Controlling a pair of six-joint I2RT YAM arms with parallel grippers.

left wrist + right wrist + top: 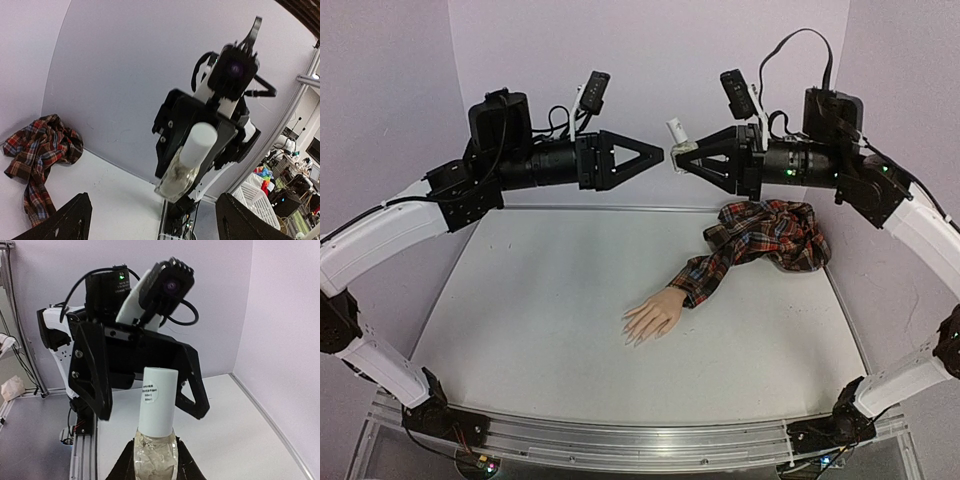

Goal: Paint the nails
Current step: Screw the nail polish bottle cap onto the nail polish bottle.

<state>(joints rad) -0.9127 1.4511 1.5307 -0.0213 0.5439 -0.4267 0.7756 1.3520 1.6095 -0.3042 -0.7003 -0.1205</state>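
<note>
A small clear bottle (684,149) with a white cap (676,132) is held up in the air, and my right gripper (682,158) is shut on its glass body (155,455). The cap (158,399) points at my left gripper (658,155), which faces it a short way off. The left gripper's fingers (67,222) stand wide open with nothing between them. On the table below lies the mannequin hand (652,316), palm down, in a red plaid sleeve (760,235). Its nails (633,336) point toward the near left and are too small to make out.
The plaid sleeve is bunched in a heap at the back right of the table (540,300), near the right wall. Both arms hover high above the table's rear half. A metal rail (620,440) runs along the near edge.
</note>
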